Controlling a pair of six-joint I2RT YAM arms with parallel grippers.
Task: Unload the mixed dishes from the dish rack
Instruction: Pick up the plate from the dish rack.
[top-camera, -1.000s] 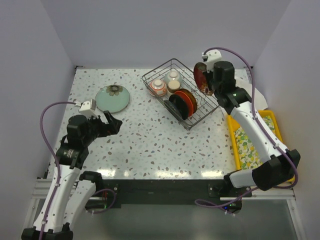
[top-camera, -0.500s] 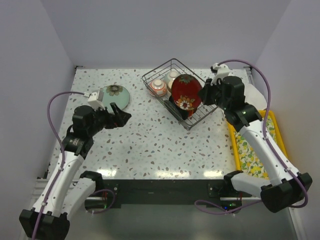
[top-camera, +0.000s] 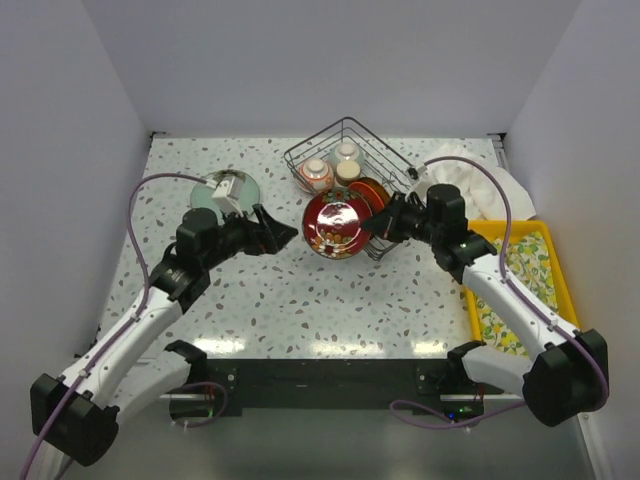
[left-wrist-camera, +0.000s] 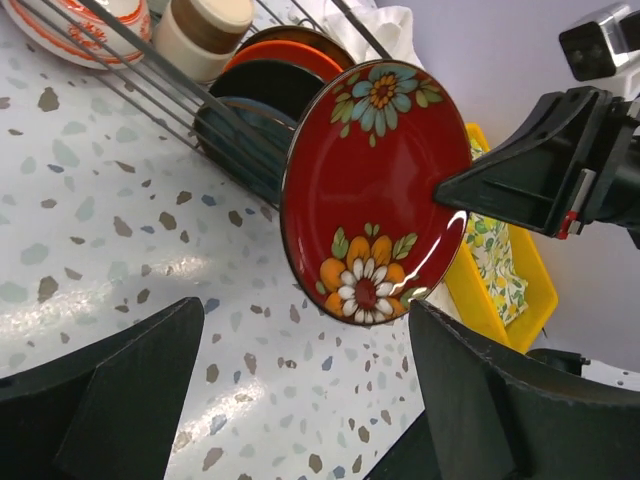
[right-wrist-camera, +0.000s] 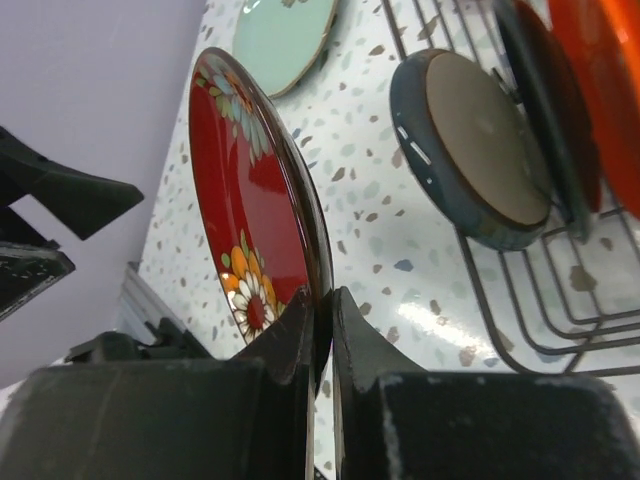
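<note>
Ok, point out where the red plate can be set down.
Widest bare table lies between the red plate and the near edge. More left of the teal plate. Crowded: the rack and yellow tray.

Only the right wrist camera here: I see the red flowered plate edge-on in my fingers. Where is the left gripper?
Observer: The left gripper is open and faces the red plate's flowered side, just short of it.
Operator: What's in the rack besides plates?
Observer: A patterned bowl and two cups, at the far end of the rack.
Operator: And on the table to my right?
Observer: A yellow tray, with a white cloth beyond it.
</note>
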